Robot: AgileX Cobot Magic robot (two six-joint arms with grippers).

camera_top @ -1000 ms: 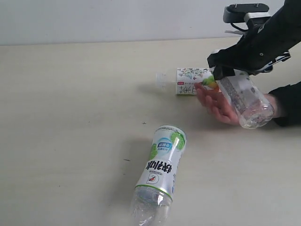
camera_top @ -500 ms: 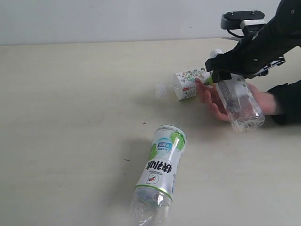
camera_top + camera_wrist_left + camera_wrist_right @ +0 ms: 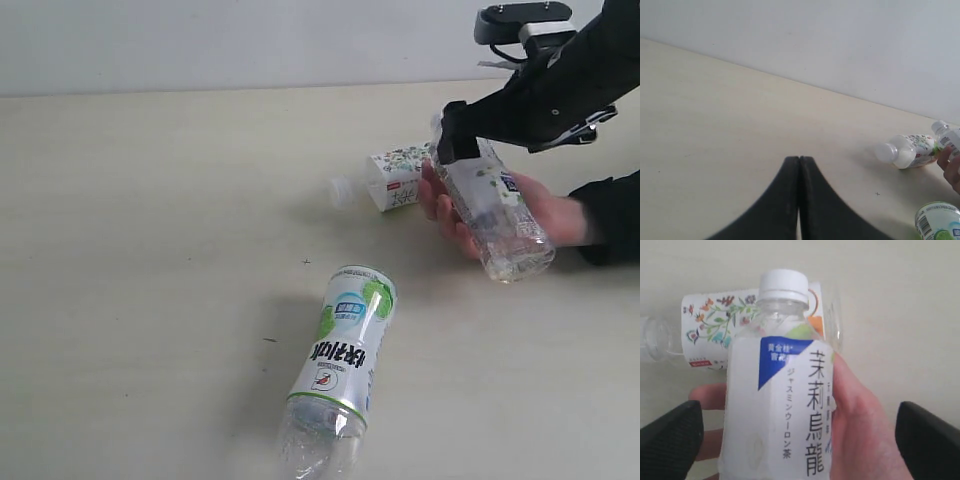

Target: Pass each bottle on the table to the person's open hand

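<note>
Exterior view. The table (image 3: 150,200) carries two bottles lying on their sides. The lime-label bottle (image 3: 345,360) lies at the near edge, clear neck end toward the camera. The floral bottle (image 3: 395,180) lies farther back, just beside the fingertips of the person's hand (image 3: 555,215). The hand is palm up with a dark sleeve (image 3: 612,220) behind it. The blue-label bottle (image 3: 490,205) lies across the palm, base toward the camera. The right gripper (image 3: 456,132) hangs over the bottle's cap end; jaw spacing cannot be read from here. The left gripper is out of frame.

Left wrist view. The left gripper (image 3: 799,159) has both black fingers pressed together with nothing between them, above bare table (image 3: 715,125). Well away from it: floral bottle (image 3: 912,150), blue-label bottle (image 3: 947,136) with hand (image 3: 952,170) under it, and the base of the lime-label bottle (image 3: 939,220). Pale wall (image 3: 840,40) behind.

Right wrist view. The right gripper (image 3: 799,440) has its fingers spread wide, with clear gaps on both sides of the blue-label bottle (image 3: 785,390). The bottle, white cap (image 3: 783,285), rests on the hand (image 3: 862,430), not clamped. The floral bottle (image 3: 715,325) lies on the table (image 3: 890,290) just past the cap.
</note>
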